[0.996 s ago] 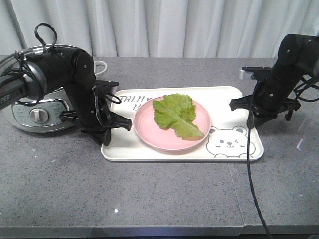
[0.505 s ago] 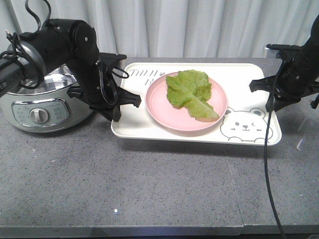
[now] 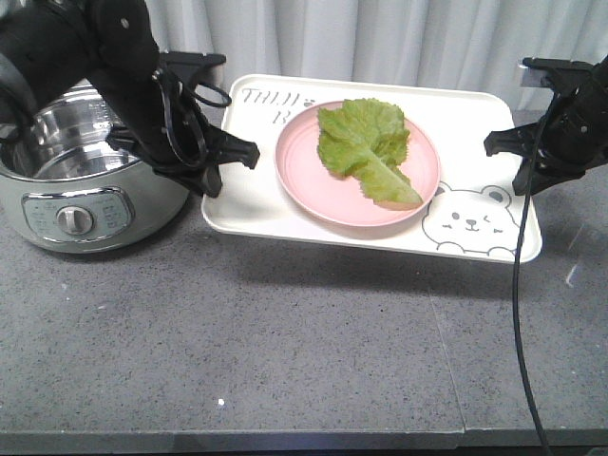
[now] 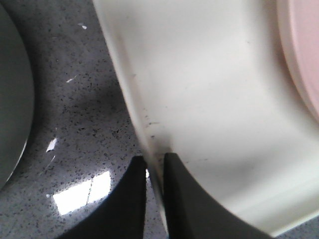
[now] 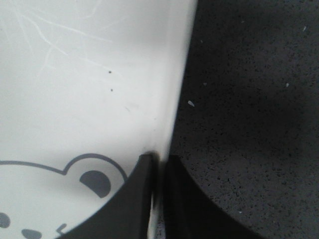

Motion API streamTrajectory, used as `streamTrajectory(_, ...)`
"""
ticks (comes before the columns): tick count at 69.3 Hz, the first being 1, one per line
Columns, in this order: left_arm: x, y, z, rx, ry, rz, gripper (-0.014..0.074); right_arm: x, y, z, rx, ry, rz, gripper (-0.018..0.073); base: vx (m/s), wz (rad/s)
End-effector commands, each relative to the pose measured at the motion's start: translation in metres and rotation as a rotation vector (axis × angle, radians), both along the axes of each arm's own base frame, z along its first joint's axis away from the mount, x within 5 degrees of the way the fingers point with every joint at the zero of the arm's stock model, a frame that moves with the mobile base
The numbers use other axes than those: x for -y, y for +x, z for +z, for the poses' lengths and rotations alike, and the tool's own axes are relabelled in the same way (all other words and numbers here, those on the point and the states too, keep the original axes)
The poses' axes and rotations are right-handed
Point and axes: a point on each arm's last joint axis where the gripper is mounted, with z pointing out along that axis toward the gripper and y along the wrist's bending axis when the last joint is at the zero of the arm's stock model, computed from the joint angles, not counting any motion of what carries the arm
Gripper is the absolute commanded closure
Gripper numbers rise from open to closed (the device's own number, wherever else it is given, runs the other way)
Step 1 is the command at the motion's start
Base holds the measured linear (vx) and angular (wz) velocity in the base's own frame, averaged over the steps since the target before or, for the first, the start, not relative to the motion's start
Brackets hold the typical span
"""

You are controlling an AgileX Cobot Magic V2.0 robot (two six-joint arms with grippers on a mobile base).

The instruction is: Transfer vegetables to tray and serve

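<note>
Exterior front-facing view, largest first: saw a grey speckled stone countertop point(image 3: 285, 351) filling the foreground. Found above it a large cream-white rectangular tray with rounded corners, grey lettering and a cartoon bear face point(image 3: 242, 190), held up off the countertop between two black arms, with a shadow cast beneath its near edge. Noted a round silver electric cooker with an open top and a front dial point(image 3: 76, 204) standing on the countertop just left of the tray. Saw a round pink plate point(image 3: 304, 176) resting on the tray's middle, between the lettering and the bear. Found one bright green, crinkly lettuce leaf with a pale midrib point(image 3: 366, 152) lying on that plate, inside its rim, so carried on the tray by way of the plate. Spotted the left gripper point(image 3: 211, 179) at the tray's left edge and the right gripper point(image 3: 520, 171) at its right edge, beside the bear.

Left wrist-mounted view: saw two black fingers point(image 4: 124, 204) pinched onto the tray's raised rim, one on each side. Right wrist-mounted view: saw the same, with fingers point(image 5: 134, 199) clamped on the rim next to the bear's ear.
</note>
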Motion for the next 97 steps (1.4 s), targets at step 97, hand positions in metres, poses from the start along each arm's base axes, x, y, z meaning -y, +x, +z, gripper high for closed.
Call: streamTrajectory(97,0.005,-0.036,0.073,0.198,-0.163,-0.061,0.0603,-0.021,-0.039,0.071,0.157,0.128,0.075,0.0565,0.00,0.00)
